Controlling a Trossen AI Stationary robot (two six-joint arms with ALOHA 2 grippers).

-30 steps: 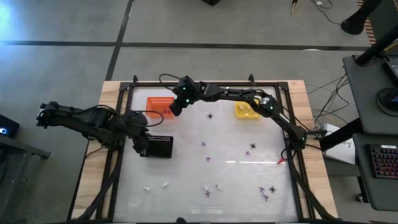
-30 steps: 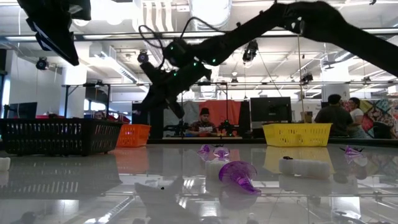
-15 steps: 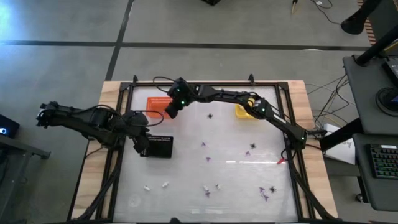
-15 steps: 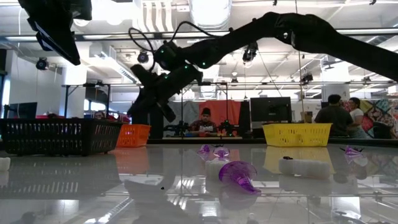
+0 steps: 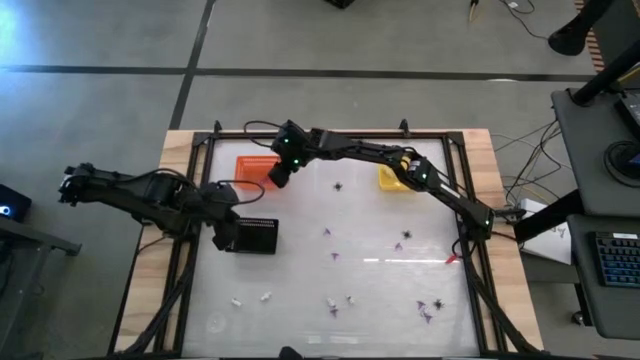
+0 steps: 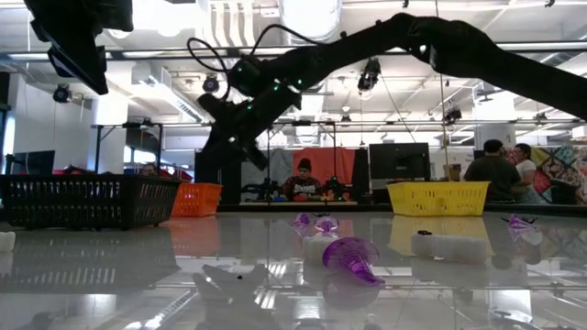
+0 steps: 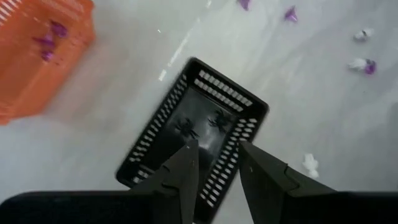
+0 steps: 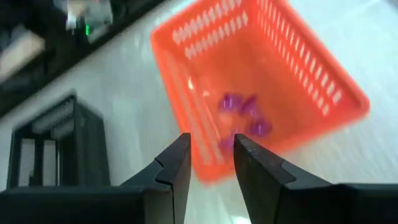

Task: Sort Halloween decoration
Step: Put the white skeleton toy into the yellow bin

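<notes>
My right gripper point(image 8: 210, 163) hangs open and holds nothing, above the near rim of the orange basket point(image 8: 261, 81). Purple trinkets point(image 8: 241, 107) lie on that basket's floor. In the high view the right gripper point(image 5: 276, 177) is at the basket's point(image 5: 254, 166) right side. My left gripper point(image 7: 217, 167) stands open over the black tray point(image 7: 193, 134), where two dark spider trinkets point(image 7: 202, 123) lie. Purple and whitish Halloween decorations point(image 5: 334, 256) lie loose on the table's near half.
A yellow basket point(image 5: 393, 178) stands at the far right of the table. Whitish pieces point(image 5: 252, 298) lie near the front left and purple ones point(image 5: 426, 311) near the front right. In the low view a purple trinket point(image 6: 351, 258) and a whitish piece point(image 6: 449, 246) lie close to the camera.
My right gripper has turned a little in place, over the orange basket, and its forearm has swung with it. My left arm has kept still.
</notes>
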